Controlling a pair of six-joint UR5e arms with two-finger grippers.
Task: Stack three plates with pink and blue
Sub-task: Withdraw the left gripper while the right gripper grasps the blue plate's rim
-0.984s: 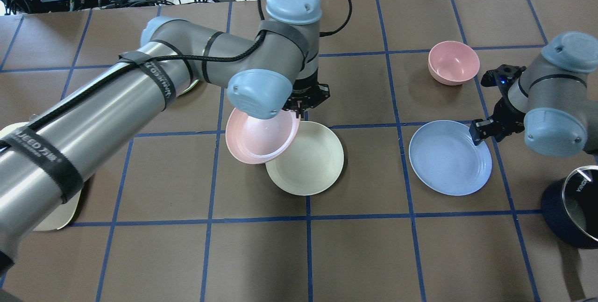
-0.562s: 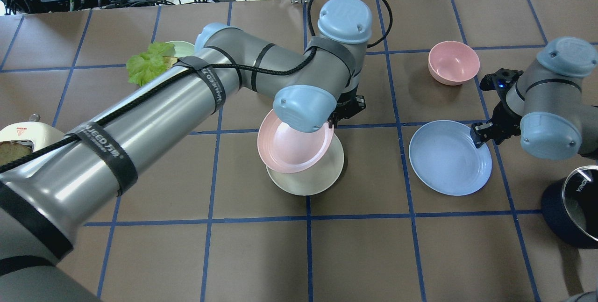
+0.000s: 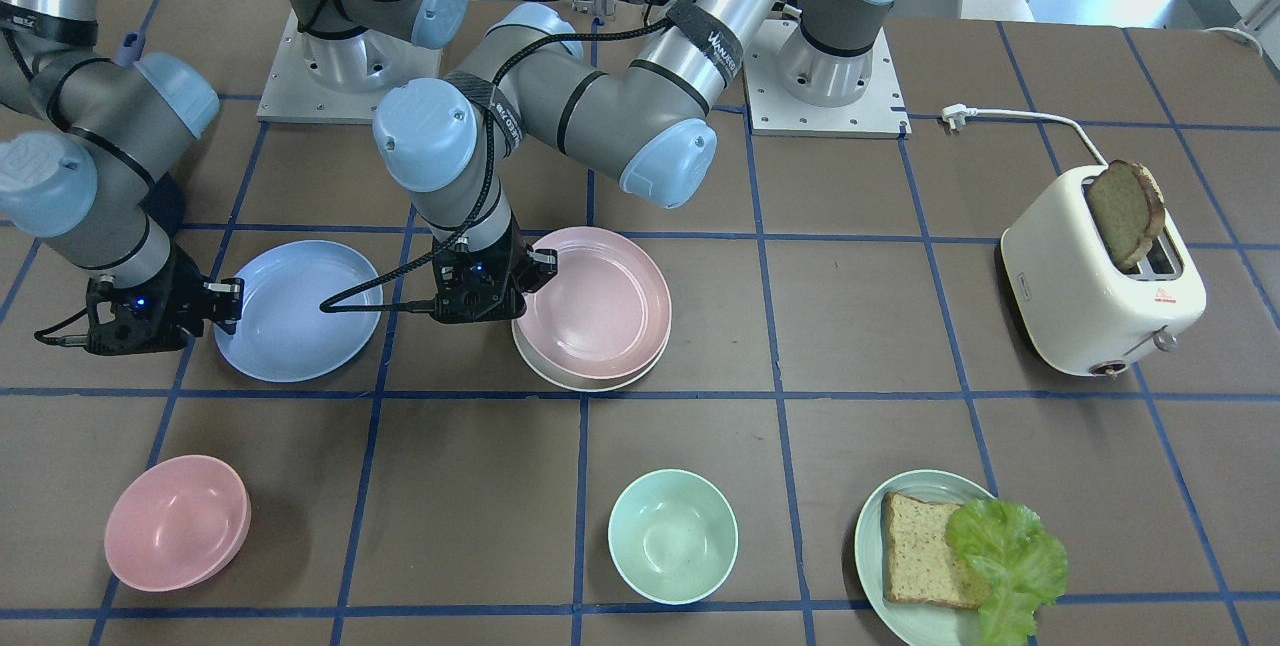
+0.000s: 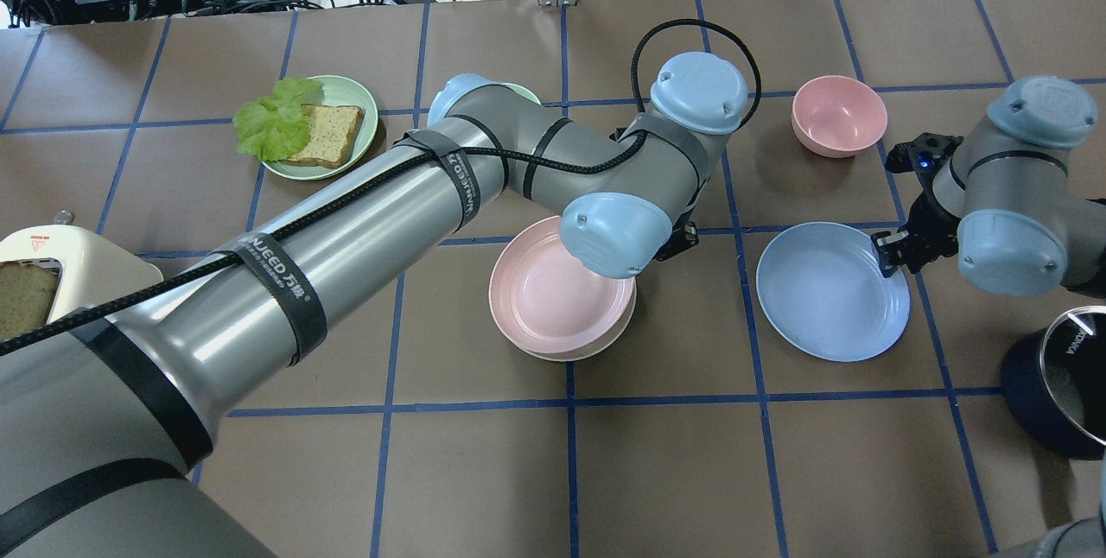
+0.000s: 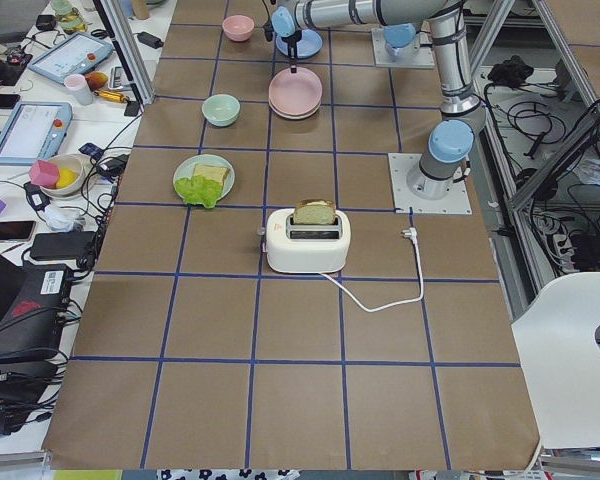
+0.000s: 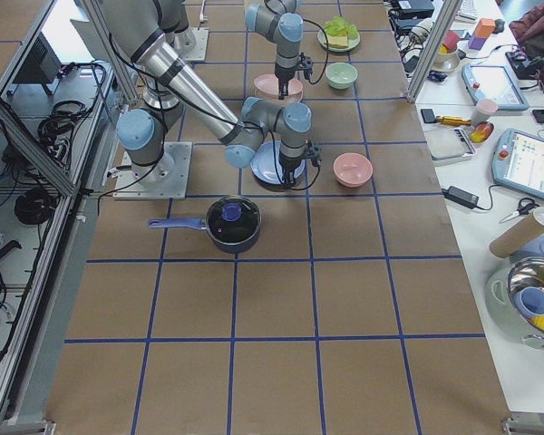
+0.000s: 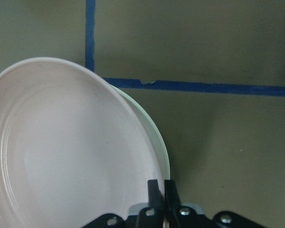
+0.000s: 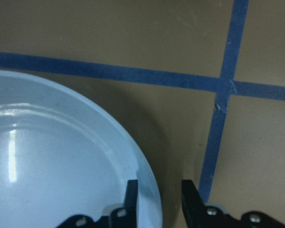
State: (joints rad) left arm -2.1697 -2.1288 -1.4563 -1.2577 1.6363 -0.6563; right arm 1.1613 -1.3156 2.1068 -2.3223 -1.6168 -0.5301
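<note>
The pale pink plate [image 4: 553, 294] is held just above the cream-white plate [image 4: 598, 349], slightly offset, so only a crescent of the cream rim [image 3: 560, 376] shows. My left gripper [image 7: 160, 190] is shut on the pink plate's [image 7: 71, 161] rim, on the side toward the blue plate. In the overhead view its wrist hides it. The light blue plate [image 4: 829, 294] lies flat on the table to the right. My right gripper [image 8: 159, 194] is open, with one jaw inside and one outside the blue plate's [image 8: 61, 156] rim. It also shows in the front-facing view [image 3: 225, 301].
A pink bowl [image 4: 838, 115] stands beyond the blue plate. A mint bowl [image 3: 672, 536] and a pale green plate with bread and lettuce [image 4: 320, 128] stand at the far side. A toaster [image 3: 1100, 286] is at the left end, and a dark pot [image 4: 1063, 394] at the right edge.
My left arm has carried the pink plate to the right, levelled it and lowered it over the cream plate. The right gripper has stayed at the blue plate's rim.
</note>
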